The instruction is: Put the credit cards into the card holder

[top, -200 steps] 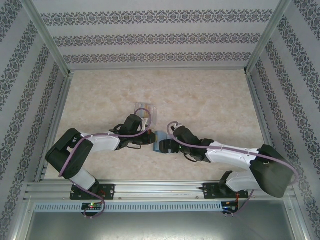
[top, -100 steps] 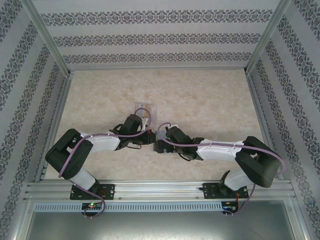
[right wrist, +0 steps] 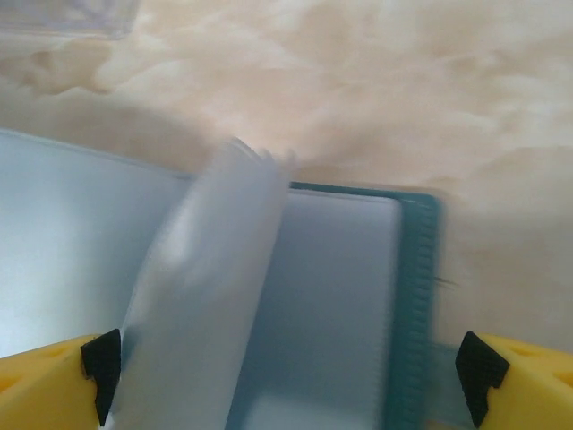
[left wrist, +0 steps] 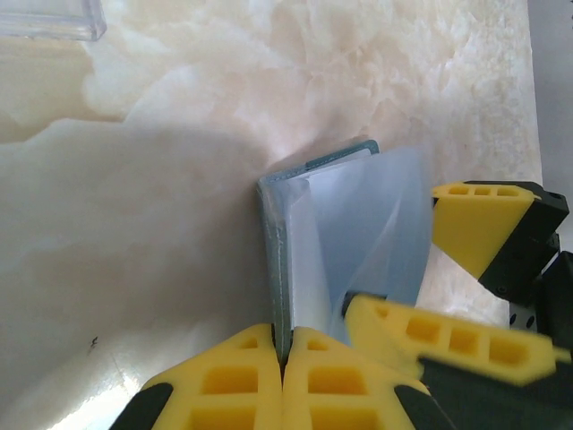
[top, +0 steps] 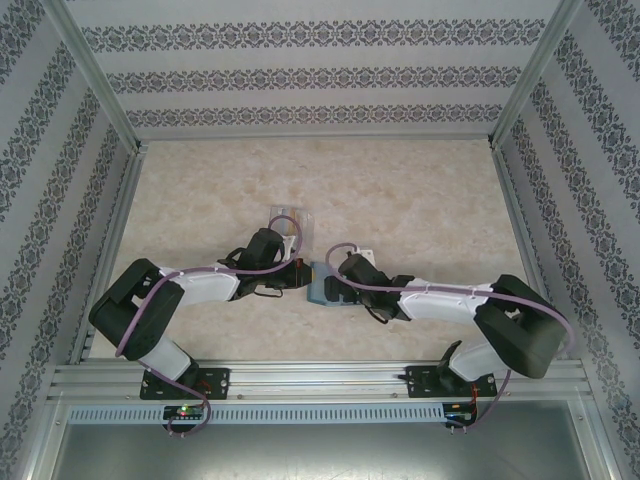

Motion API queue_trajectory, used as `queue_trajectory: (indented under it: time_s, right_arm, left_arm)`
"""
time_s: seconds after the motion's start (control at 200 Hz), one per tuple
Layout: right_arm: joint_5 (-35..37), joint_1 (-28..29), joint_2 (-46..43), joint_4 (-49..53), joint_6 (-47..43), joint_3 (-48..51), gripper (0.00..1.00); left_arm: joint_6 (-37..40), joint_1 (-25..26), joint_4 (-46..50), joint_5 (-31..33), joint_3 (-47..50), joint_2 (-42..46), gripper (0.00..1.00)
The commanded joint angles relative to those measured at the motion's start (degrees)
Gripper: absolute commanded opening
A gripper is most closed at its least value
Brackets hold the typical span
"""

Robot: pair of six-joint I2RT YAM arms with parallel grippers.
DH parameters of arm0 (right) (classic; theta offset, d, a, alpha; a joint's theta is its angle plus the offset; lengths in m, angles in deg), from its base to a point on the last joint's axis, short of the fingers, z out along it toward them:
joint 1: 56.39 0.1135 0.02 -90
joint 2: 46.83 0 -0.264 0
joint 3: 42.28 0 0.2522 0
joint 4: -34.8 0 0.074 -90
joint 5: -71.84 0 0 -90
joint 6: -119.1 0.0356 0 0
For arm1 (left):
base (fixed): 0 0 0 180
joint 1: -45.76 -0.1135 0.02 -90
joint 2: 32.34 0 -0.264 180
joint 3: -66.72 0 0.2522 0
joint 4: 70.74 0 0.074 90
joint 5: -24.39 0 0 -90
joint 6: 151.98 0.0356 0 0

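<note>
Where the two arms meet at the middle of the marbled beige table [top: 420, 190], the card holder [top: 322, 287] lies opened like a book. It is a soft teal wallet with a stitched, ribbed border and smooth grey-blue pockets inside. In the left wrist view its thin cover stands on edge, and several pale, translucent plastic leaves [left wrist: 376, 224] fan out from the spine, glossy and slightly bowed. The left gripper [left wrist: 283, 358] has blocky yellow fingers moulded with rectangular hollows. They are pressed fully together on the lower edge of that teal cover, pinching it. The right gripper [right wrist: 286, 385] is spread wide. Its yellow, black-capped fingertips [right wrist: 528, 376] sit at the two lower corners of its own wrist view. The open wallet lies between them, and one blurred leaf curls up across the middle. Seen from the left wrist camera, one right finger lies against the fanned leaves and the other is apart from them, above the table; this gripper clamps nothing. A clear plastic case [top: 288, 222] with rounded corners sits just beyond the left gripper, apart from the wallet.
</note>
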Motion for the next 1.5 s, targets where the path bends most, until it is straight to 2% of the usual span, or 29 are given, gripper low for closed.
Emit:
queue_trajectory:
  time_s: [0.0,0.145,0.24,0.31,0.53,0.839,1.109,1.319,1.494]
  right_arm:
    - [2.44,-2.75,-3.64,5.85,3.65,1.77,0.98]
    - [1.85,-2.29,-14.53,7.01,1.48,2.5,0.96]
    - [-1.97,-1.31,-18.17,4.35,1.32,2.51,0.94]
    - [-5.38,0.44,-16.35,0.84,1.62,1.9,0.92]
    - [-6.75,4.94,-5.38,-5.11,0.2,-1.53,0.92]
    - [-9.09,5.6,4.81,-9.44,-1.13,-4.36,0.97]
    - [-5.1,5.89,5.98,-8.26,0.23,-3.62,0.95]
    - [1.07,5.0,4.1,-3.33,2.26,-1.61,0.94]
    - [3.24,3.15,1.87,-0.77,4.4,0.4,0.94]
  left_arm:
    - [0.22,-0.53,0.0,0.33,0.09,1.78,0.0]
    - [0.18,-0.53,1.19,0.79,-0.26,2.32,0.0]
    - [0.29,-0.5,1.62,0.8,-0.46,2.63,0.0]
    - [0.08,-0.53,1.71,0.89,-0.53,2.77,0.0]
    - [-0.56,-0.53,1.39,0.62,-0.39,2.73,0.0]
    - [-0.93,-0.53,0.47,0.33,0.15,2.44,0.0]
    - [-0.39,-0.53,1.36,0.19,0.02,2.83,0.0]
    - [-0.29,-0.53,1.36,0.49,0.73,3.62,0.0]
    - [0.12,-0.53,2.25,0.62,0.6,4.12,0.0]
